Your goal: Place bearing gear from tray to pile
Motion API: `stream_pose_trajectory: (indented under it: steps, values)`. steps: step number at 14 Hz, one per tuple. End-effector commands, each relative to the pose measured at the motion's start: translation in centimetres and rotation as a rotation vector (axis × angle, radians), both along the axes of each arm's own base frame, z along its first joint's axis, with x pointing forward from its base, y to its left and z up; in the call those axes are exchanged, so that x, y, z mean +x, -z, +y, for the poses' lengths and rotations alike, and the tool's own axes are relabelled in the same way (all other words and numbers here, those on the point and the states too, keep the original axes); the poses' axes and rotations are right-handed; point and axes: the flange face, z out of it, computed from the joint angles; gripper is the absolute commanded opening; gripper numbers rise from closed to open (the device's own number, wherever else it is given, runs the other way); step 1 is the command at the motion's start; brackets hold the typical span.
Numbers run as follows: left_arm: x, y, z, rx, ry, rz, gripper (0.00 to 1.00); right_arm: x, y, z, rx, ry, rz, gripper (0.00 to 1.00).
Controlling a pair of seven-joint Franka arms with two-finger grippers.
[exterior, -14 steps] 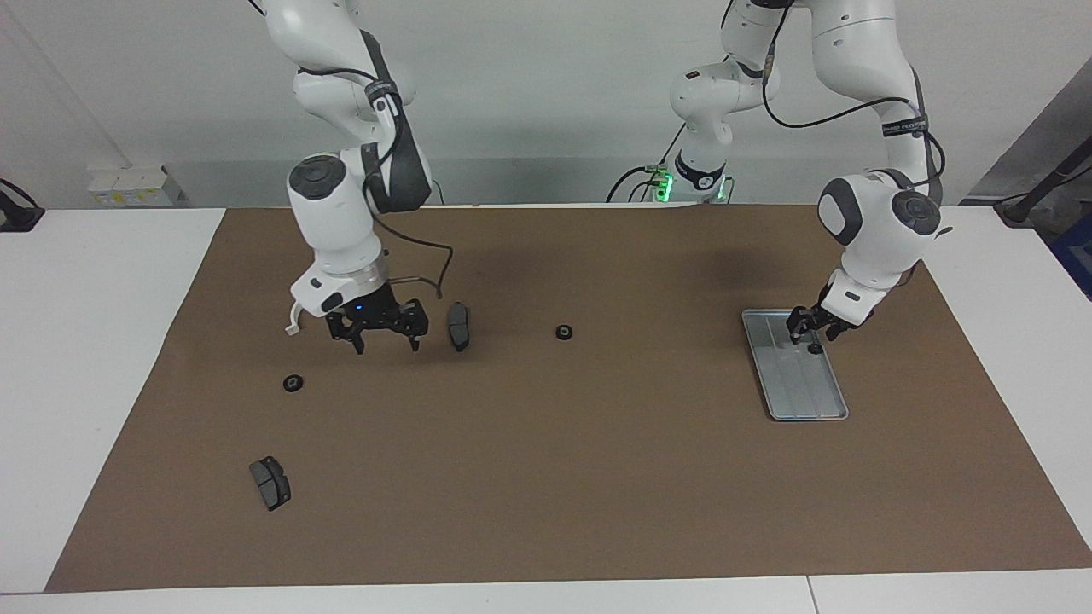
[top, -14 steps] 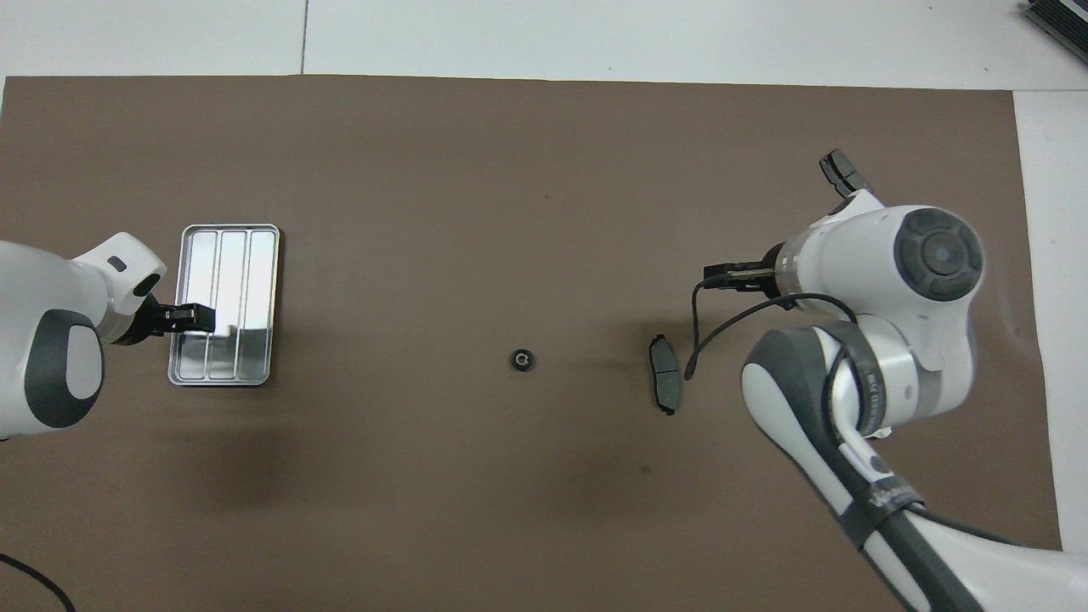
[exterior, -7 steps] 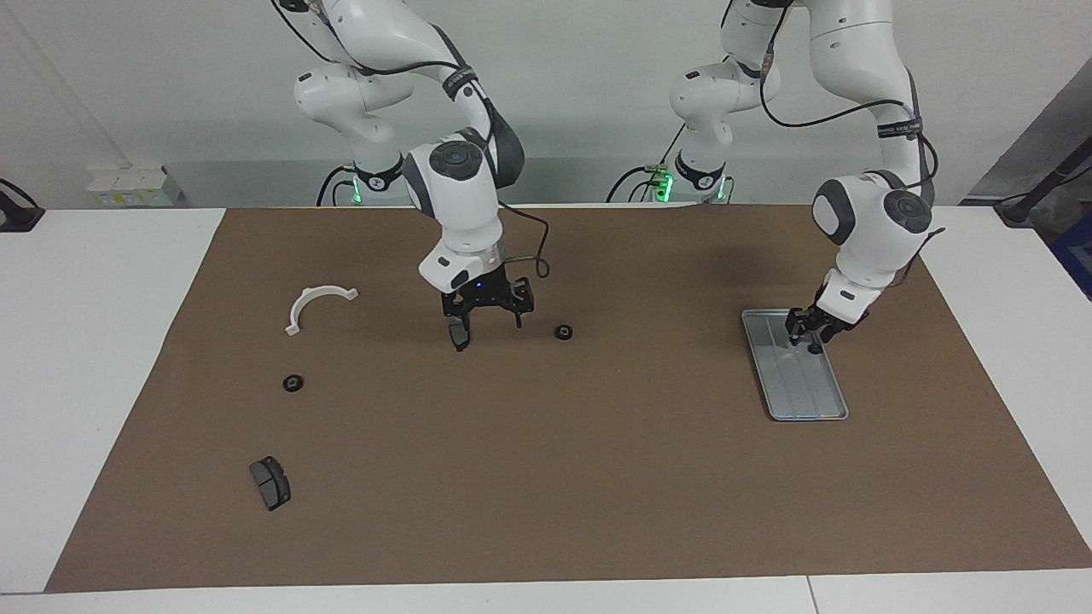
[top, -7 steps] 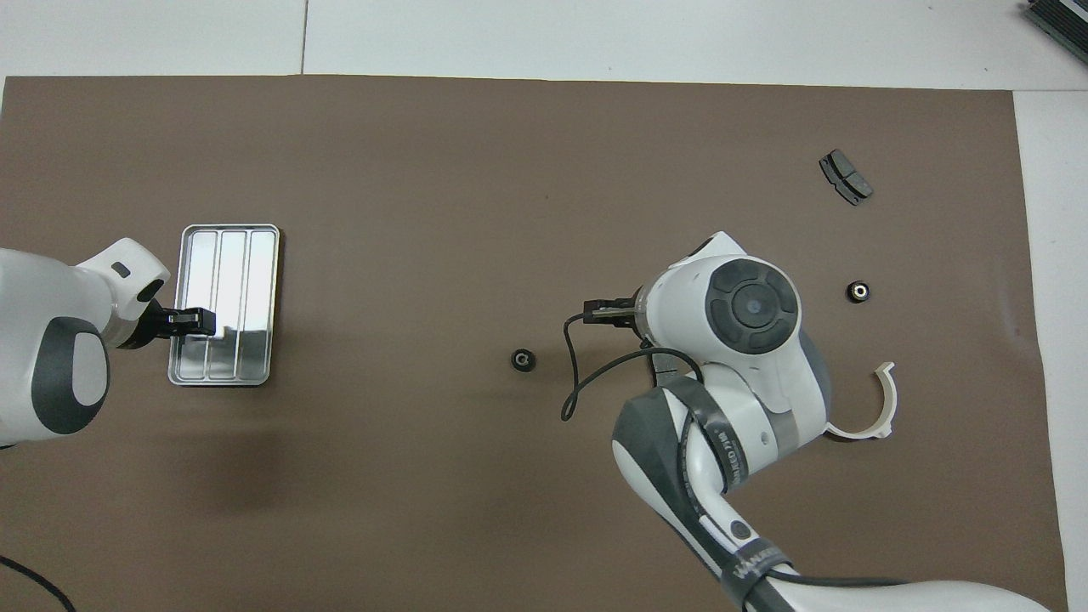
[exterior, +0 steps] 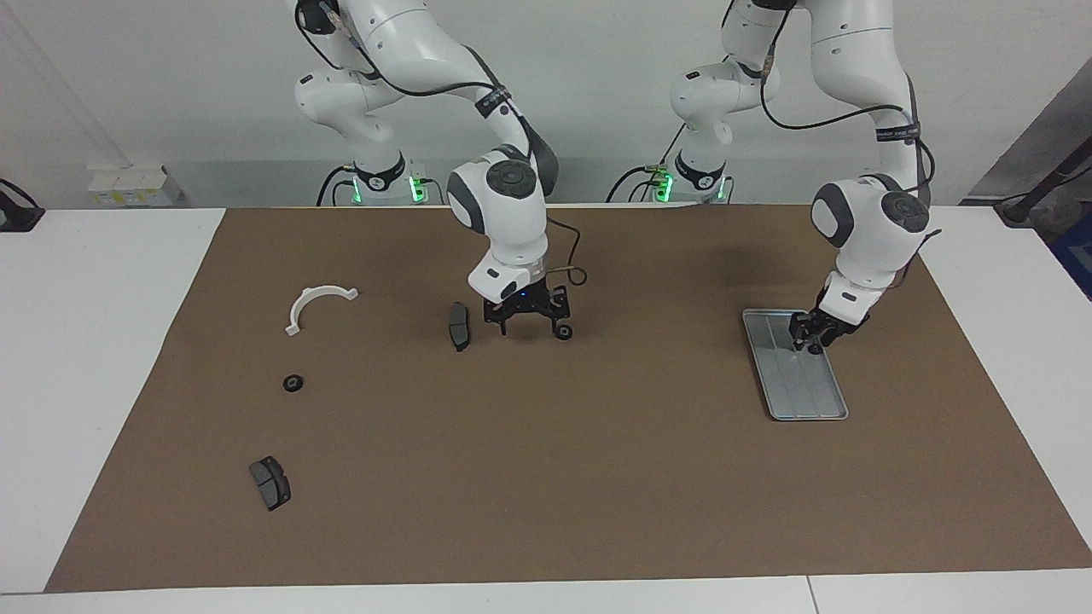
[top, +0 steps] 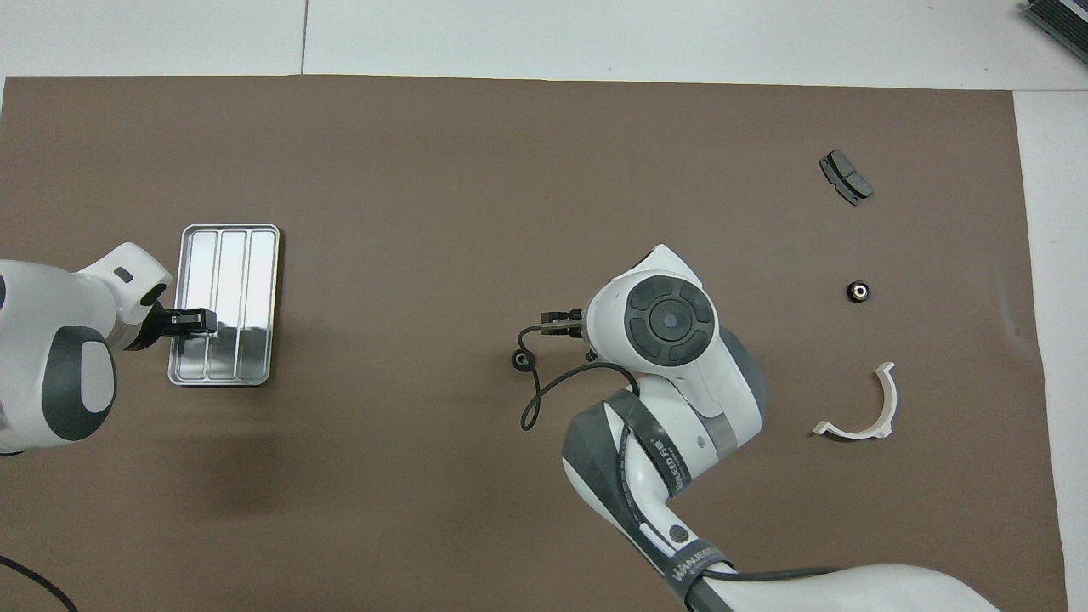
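The silver tray [exterior: 802, 388] lies toward the left arm's end of the table and also shows in the overhead view [top: 229, 255]. A small black bearing gear [exterior: 816, 348] sits in it. My left gripper [exterior: 812, 334] is low over that gear, at the tray's end nearer to the robots [top: 197, 321]. My right gripper [exterior: 531, 329] is open, low over the mat at mid-table. A second bearing gear [exterior: 562, 332] lies right beside one of its fingers [top: 521, 359]. The pile's white bracket [exterior: 317, 303] and a dark brake pad [exterior: 459, 325] lie toward the right arm's end.
A third bearing gear [exterior: 293, 383] and another brake pad [exterior: 270, 483] lie on the brown mat [exterior: 546, 477], farther from the robots than the bracket. They also show in the overhead view, the gear [top: 859, 291] and the pad [top: 845, 176]. The right arm's wrist hides the nearer brake pad from overhead.
My right arm swung from over the bracket, past the brake pad, to the middle bearing gear and came lower. My left gripper stayed over the gear in the tray, shifting only slightly.
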Motion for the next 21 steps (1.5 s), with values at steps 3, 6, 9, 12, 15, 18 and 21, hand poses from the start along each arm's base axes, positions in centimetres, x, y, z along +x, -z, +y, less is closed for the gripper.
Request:
stream_pose_trajectory:
  steps: [3, 6, 9, 12, 15, 18, 21]
  values:
    - [0.2, 0.9, -0.9, -0.003, -0.060, -0.019, 0.40, -0.7, 3.2, 3.6, -0.003, 0.010, -0.026, 0.91]
    - [0.5, 1.1, -2.1, -0.007, -0.063, -0.021, 0.27, -1.9, 4.6, 5.3, -0.034, 0.007, -0.043, 0.88]
    - [1.1, 0.6, -2.9, -0.008, -0.057, -0.034, 0.16, -2.8, 4.8, 6.1, -0.041, 0.008, -0.034, 0.80]
    - [3.7, -1.8, -5.1, -0.010, -0.021, -0.036, 0.03, -3.1, 4.6, 6.5, -0.041, 0.010, -0.033, 0.50]
    - [6.1, -5.3, -11.0, -0.025, -0.064, -0.026, 0.02, -2.5, 3.6, 6.1, -0.059, 0.024, -0.032, 0.00]
    - [4.9, -5.3, -18.9, -0.044, -0.134, -0.018, 0.02, -1.1, -1.0, 3.4, -0.048, 0.052, -0.063, 0.00]
    - [2.5, -5.3, -27.0, -0.066, -0.192, -0.018, 0.04, 1.3, -5.0, -3.0, -0.045, 0.082, -0.086, 0.00]
